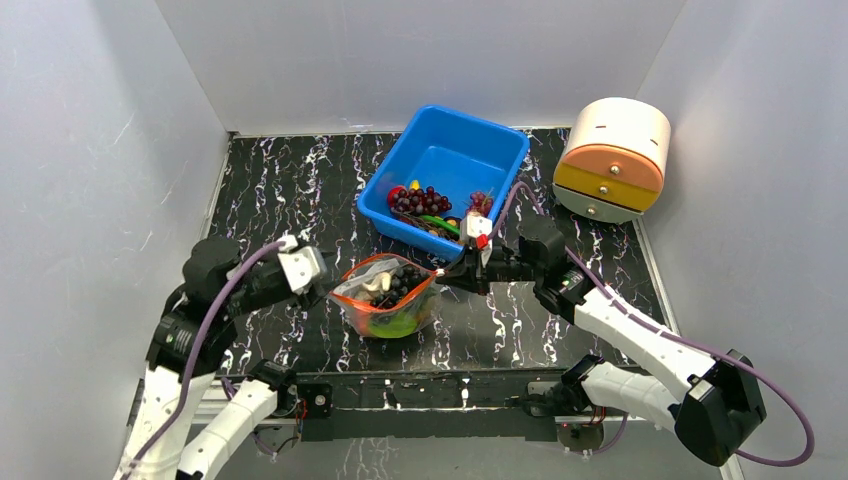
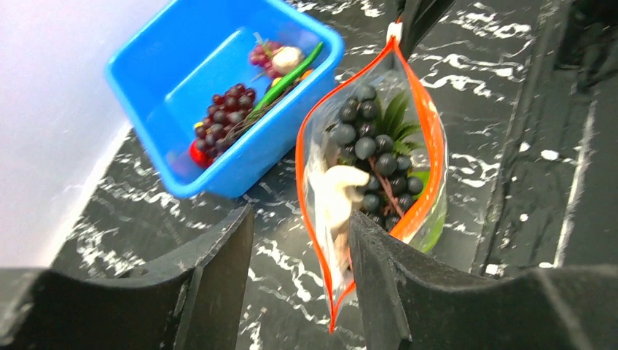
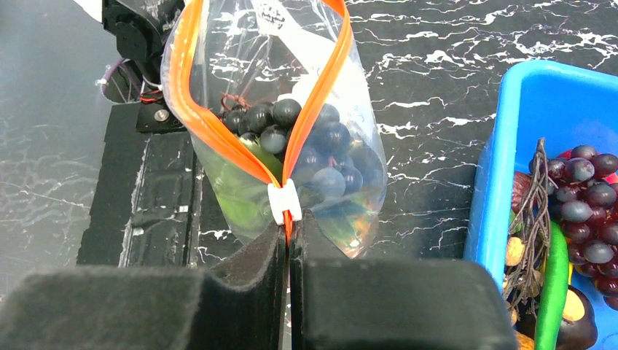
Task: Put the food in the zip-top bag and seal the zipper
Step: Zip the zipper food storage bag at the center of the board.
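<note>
We see the bag (image 1: 386, 296) standing just in front of the bin (image 1: 470, 119), mouth gaping. The right wrist view shows the right gripper (image 3: 290, 223) pinched tight on the zipper (image 3: 197, 117) end by the white slider (image 3: 283, 202). The left wrist view shows the left gripper (image 2: 299, 219) spread, holding nothing, with the bag's other end between its jaws and grapes (image 2: 368, 149) inside the bag.

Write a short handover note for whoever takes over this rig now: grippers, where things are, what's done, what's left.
Left gripper: open, by the near corner of the bag, holding nothing.
Right gripper: shut on the zipper beside its white slider.
Bag: in front of the bin, mouth open, dark grapes and a pale piece inside.
Bin: red grapes and a green pod wait there.
Done: some food bagged. Left: bag the rest, then zip shut.
</note>
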You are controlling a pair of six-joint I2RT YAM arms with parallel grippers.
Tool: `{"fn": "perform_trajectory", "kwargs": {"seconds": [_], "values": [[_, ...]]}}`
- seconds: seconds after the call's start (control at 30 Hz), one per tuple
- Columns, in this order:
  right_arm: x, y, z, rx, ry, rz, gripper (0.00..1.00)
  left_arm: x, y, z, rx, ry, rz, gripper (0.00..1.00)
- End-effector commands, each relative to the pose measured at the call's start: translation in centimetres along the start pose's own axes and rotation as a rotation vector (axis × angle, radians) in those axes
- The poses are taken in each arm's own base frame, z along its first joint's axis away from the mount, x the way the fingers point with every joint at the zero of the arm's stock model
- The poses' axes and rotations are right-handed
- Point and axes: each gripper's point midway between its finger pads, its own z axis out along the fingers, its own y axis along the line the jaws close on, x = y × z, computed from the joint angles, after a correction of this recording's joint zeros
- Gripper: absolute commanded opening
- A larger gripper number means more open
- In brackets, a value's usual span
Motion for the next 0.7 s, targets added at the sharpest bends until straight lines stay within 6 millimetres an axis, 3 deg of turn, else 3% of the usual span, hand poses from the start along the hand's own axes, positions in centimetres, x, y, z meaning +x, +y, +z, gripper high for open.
{"fn": "perform_trajectory", "kwargs": {"seconds": [0.0,0.27,0.43,0.67], "values": [[-4.9,-0.4,0.1,-0.003,-0.091,-0.079,0.00,-1.7,-0.6,3.3,0.171,-0.085,-0.127,0.47],[-4.7,-0.1,0.4,-0.017,-0.089,-0.073,0.00,-4.0,0.0,6.1,0.274,-0.229,-0.118,0.50],[-4.7,0.0,0.6,-0.016,-0.099,-0.069,0.00,-4.0,0.3,8.0,0.283,-0.247,-0.126,0.50],[-4.4,0.0,0.8,-0.007,-0.094,-0.057,0.00,-3.6,-1.7,11.8,0.317,-0.174,-0.136,0.52]]}}
